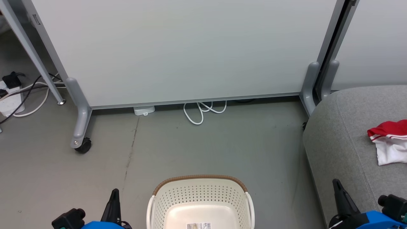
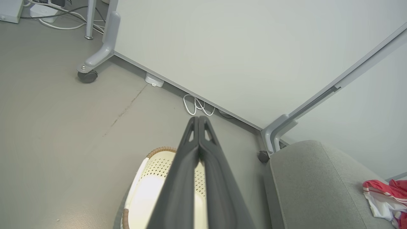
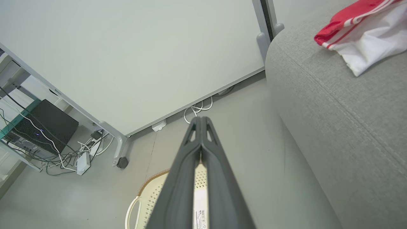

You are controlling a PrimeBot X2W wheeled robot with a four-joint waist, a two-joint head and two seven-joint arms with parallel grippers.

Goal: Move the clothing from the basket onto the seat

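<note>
White partition panel [image 1: 184,51]: stands on grey legs straight ahead of both grippers, well beyond their fingertips.

Floor [image 1: 222,143]: grey, with a thin crack running ahead of the left gripper.

Seat [image 1: 343,127]: grey upholstered sofa cushion with a rounded corner, to the right of both grippers. In the head view the right gripper shows against its near edge.

Basket [image 1: 200,178]: cream perforated plastic with a brown woven-look rim, on the floor between the two grippers and below them. Its pale bottom is in plain sight.

Clothing [image 1: 389,140]: red fabric with white stripes and a white panel, lying crumpled on the seat, ahead and to the right of the right gripper, well apart from it and outside the basket.

Left gripper [image 2: 198,119]: fingers pressed together along their tips, nothing between them.

Right gripper [image 3: 201,119]: fingers likewise together, holding nothing.

White cable [image 1: 203,111]: looped on the floor at the partition's foot, just past both fingertips in the wrist views.

Caster [image 1: 83,145]: black, ahead-left of the left gripper.

Barcode label [image 1: 198,225]: on the basket bottom.
</note>
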